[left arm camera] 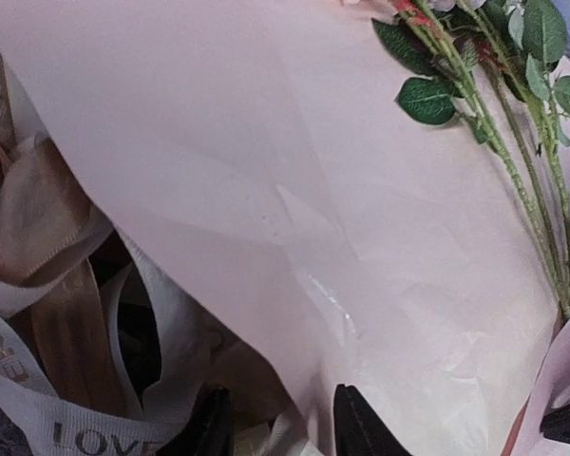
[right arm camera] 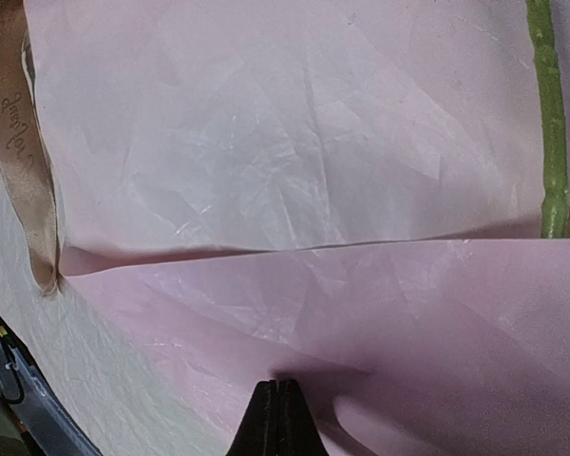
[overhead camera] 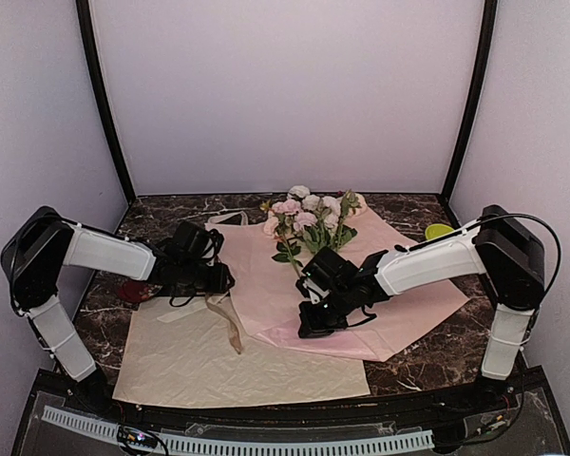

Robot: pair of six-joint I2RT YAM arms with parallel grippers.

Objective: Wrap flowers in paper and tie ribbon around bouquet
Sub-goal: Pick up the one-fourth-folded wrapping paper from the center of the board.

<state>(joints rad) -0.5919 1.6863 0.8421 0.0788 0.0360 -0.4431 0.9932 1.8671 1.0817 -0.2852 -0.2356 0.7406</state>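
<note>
The pink paper lies spread on the marble table. The flowers rest on it, heads toward the back wall, stems running down its middle. My left gripper is at the paper's left edge; in the left wrist view its jaws stand apart with that paper edge between them. My right gripper is near the paper's front, its fingertips shut on a raised fold of the paper. The tan ribbon trails from beside the left gripper over the cream sheet.
A cream-beige sheet lies at the front, partly under the pink paper. A cream-white ribbon printed with letters is tangled with the tan one by the left gripper. A yellow-green object sits at the back right, a red one under the left arm.
</note>
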